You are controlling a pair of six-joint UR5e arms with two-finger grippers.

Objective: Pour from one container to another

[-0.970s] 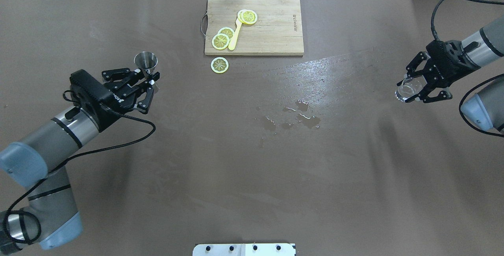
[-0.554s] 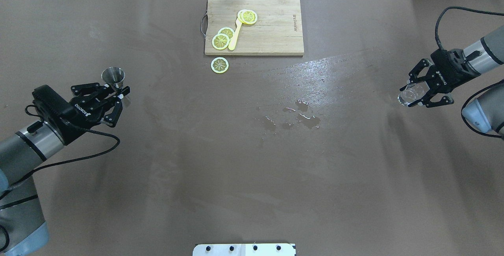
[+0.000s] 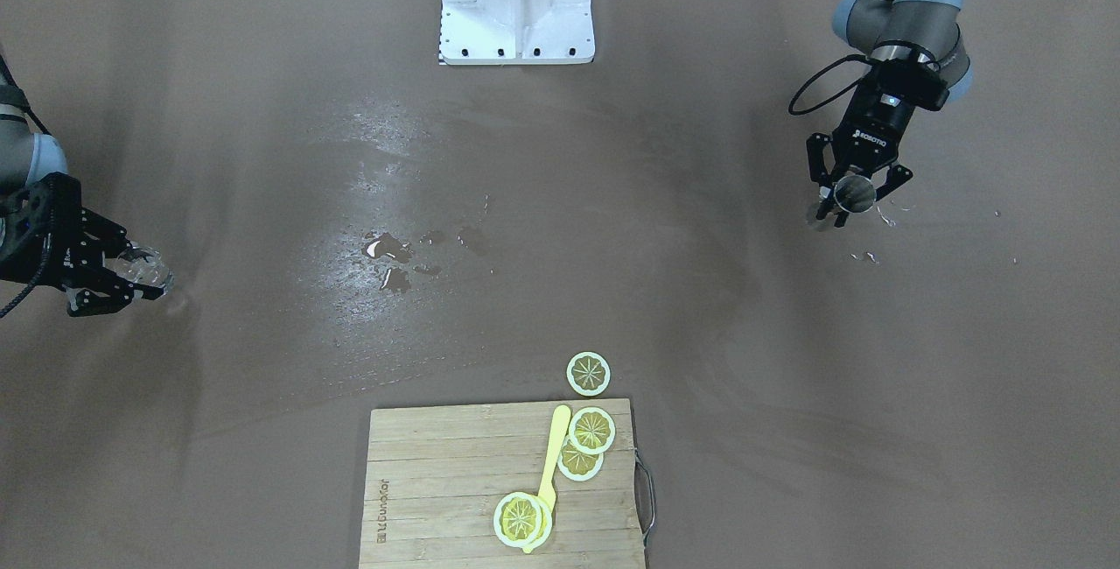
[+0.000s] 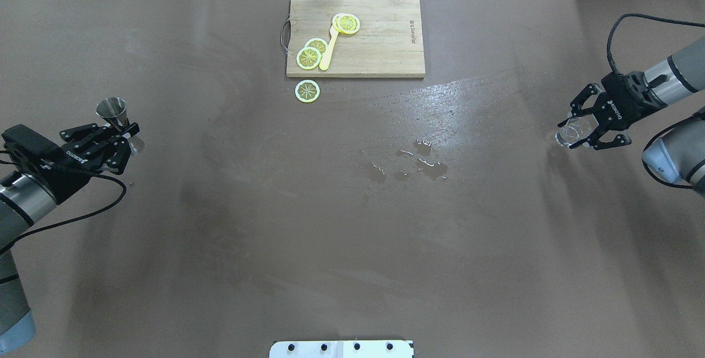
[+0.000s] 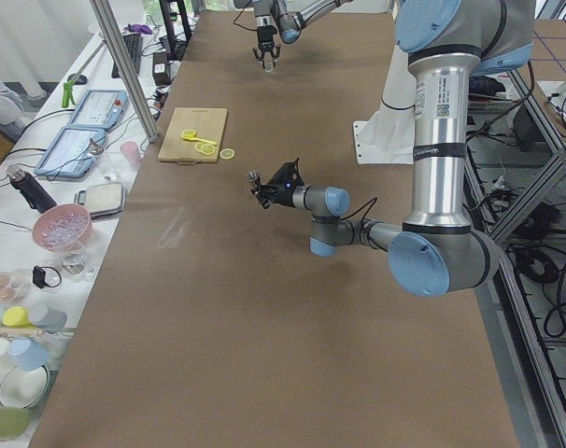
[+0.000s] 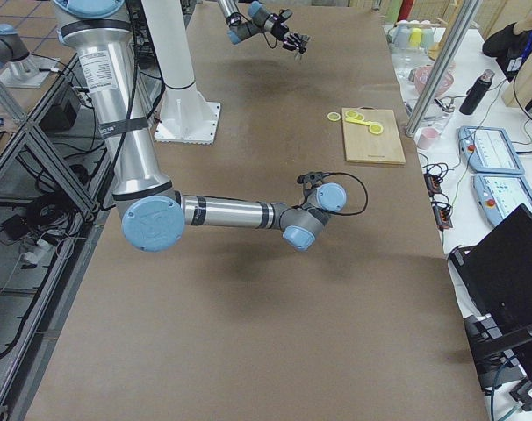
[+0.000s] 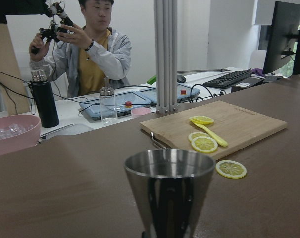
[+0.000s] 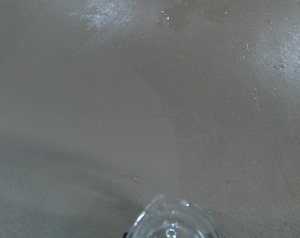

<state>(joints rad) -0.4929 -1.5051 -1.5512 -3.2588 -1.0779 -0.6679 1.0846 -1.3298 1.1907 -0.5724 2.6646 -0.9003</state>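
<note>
**Left gripper** [image 4: 129, 135]: far to the left of the wooden cutting board [image 4: 380, 44], on the robot's side of it. Fingers clamped on the steel jigger [image 4: 112, 108], at or near its narrow waist.

**Steel jigger**: held clear of the table [image 4: 352, 270]. Long axis upright, upper cone open to the ceiling, as the left wrist view confirms. Contents cannot be seen.

**Lemon slices** [image 4: 308, 58]: several on the left part of the board, with a yellow utensil [image 4: 329, 49] lying among them.

**Loose slice** [image 4: 307, 91]: flat on the table, just off the board's near left corner.

**Puddle** [image 4: 435, 169]: a scatter of spilled liquid, robot-side of the board and slightly to its right.

**Right gripper** [image 4: 579, 131]: far to the right of the board, robot-side of it. Fingers closed around the glass tumbler [image 4: 568, 134].

**Glass tumbler**: carried low, near the table surface. Its tilt and fill level are too faint to tell.

**Governing relation**: the tumbler lies well to the right of the jigger, with the board's whole width and more between them. Each vessel is already in its own gripper, so neither arm has the shorter reach. By judgement, a pour needs both brought together robot-side of the board. The tumbler's lip would sit above the jigger's upper cone and the jigger's axis would be kept vertical. The mouth is small, so spilling is likely.
</note>
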